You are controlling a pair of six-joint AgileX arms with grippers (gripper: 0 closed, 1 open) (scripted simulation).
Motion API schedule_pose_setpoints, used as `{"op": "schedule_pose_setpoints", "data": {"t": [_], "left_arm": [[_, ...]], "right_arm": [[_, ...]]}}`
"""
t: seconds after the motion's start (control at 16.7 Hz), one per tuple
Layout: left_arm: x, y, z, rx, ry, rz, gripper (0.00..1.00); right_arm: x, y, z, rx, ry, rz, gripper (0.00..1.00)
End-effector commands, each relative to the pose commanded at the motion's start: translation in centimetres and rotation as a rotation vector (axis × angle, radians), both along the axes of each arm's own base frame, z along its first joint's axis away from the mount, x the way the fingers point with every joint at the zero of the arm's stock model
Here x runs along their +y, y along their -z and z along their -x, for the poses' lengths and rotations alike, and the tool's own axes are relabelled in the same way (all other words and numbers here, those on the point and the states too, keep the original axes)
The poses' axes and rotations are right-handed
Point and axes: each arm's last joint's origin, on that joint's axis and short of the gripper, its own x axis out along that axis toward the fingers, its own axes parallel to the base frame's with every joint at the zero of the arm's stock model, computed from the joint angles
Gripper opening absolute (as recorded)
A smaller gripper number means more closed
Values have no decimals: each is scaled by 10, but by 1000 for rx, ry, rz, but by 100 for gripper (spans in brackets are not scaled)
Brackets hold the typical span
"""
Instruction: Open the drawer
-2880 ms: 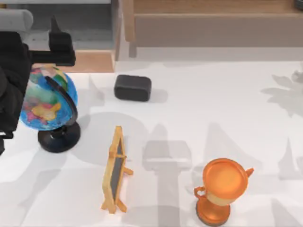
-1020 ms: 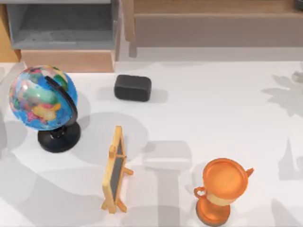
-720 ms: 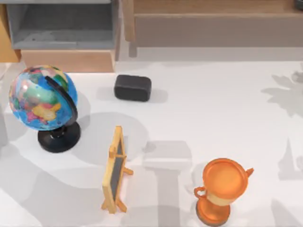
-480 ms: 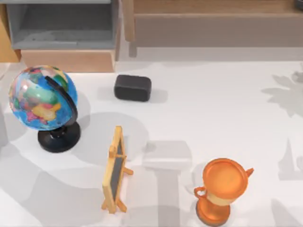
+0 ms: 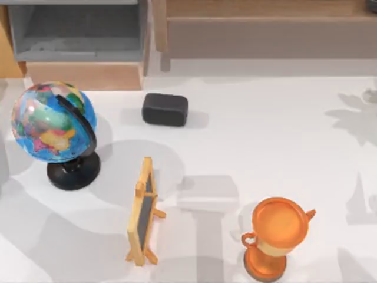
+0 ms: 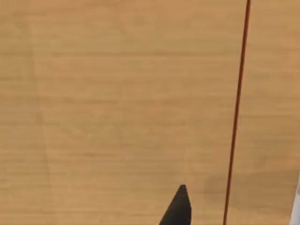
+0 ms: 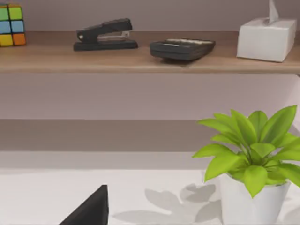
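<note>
The drawer (image 5: 82, 75) sits at the back left of the table in the top view. It stands pulled out, its grey floor and walls showing behind the light-wood front panel. A black tip of my left gripper (image 6: 178, 208) shows in the left wrist view, close against a plain light-wood surface (image 6: 117, 103) crossed by a thin dark seam. The right wrist view has a black tip of my right gripper (image 7: 91, 208) above the white table, facing the back wall.
A globe (image 5: 50, 121) stands just in front of the drawer, a black box (image 5: 165, 109) to its right. A small chalkboard easel (image 5: 143, 212) and an orange trophy (image 5: 277, 236) stand nearer the front. A long wooden shelf (image 5: 265, 35) lines the back. A potted plant (image 7: 253, 154) stands at the right.
My left arm, over the drawer's front 2.9 s ago, has left the top view. The drawer stays pulled out. Only shadows at the table's left shift lately.
</note>
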Motion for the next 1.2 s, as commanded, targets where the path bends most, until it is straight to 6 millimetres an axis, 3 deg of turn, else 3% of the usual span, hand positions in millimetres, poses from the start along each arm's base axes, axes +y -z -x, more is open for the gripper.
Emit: {"op": "schedule_pose_setpoints", "data": {"t": [0.24, 0.3, 0.84, 1.2], "left_arm": [[0, 0, 0, 0, 0, 0, 2], [0, 0, 0, 0, 0, 0, 0], [2, 5, 2, 17, -4, 13, 0], [2, 7, 42, 25, -2, 18, 0]], "right_arm": [[0, 0, 0, 0, 0, 0, 100], [0, 0, 0, 0, 0, 0, 100], [0, 0, 0, 0, 0, 0, 100], [0, 0, 0, 0, 0, 0, 100]]}}
